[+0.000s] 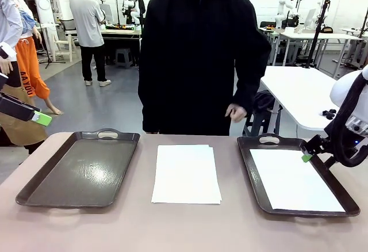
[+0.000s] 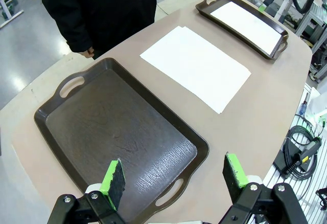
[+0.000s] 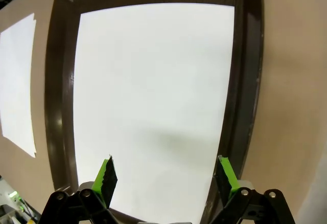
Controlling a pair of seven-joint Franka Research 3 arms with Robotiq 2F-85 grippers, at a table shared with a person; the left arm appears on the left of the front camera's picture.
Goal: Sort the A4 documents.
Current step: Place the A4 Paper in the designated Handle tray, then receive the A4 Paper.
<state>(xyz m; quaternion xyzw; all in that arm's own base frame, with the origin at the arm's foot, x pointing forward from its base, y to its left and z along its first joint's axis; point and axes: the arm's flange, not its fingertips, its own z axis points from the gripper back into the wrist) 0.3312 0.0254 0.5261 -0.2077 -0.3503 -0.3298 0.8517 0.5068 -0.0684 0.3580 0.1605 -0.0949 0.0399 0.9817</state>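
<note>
A small stack of white A4 documents (image 1: 186, 174) lies on the table's middle, between two dark trays; the stack (image 2: 196, 66) also shows in the left wrist view, and its edge (image 3: 15, 81) in the right wrist view. Another white sheet (image 1: 294, 179) lies flat in the right tray (image 1: 248, 165). My right gripper (image 3: 166, 175) hovers open just above that sheet (image 3: 153, 96), nothing between its fingers. It shows at the tray's right rim (image 1: 308, 156). My left gripper (image 2: 173, 179) is open, high over the near end of the left tray (image 2: 117, 132), holding nothing. Its green pad (image 1: 41, 118) shows at far left.
The left tray (image 1: 80, 168) holds nothing. A person in a black jacket (image 1: 198, 56) stands at the table's far edge, one hand (image 1: 235, 113) hanging by the right tray's far end. Cables (image 2: 301, 150) lie off the table beside my left arm.
</note>
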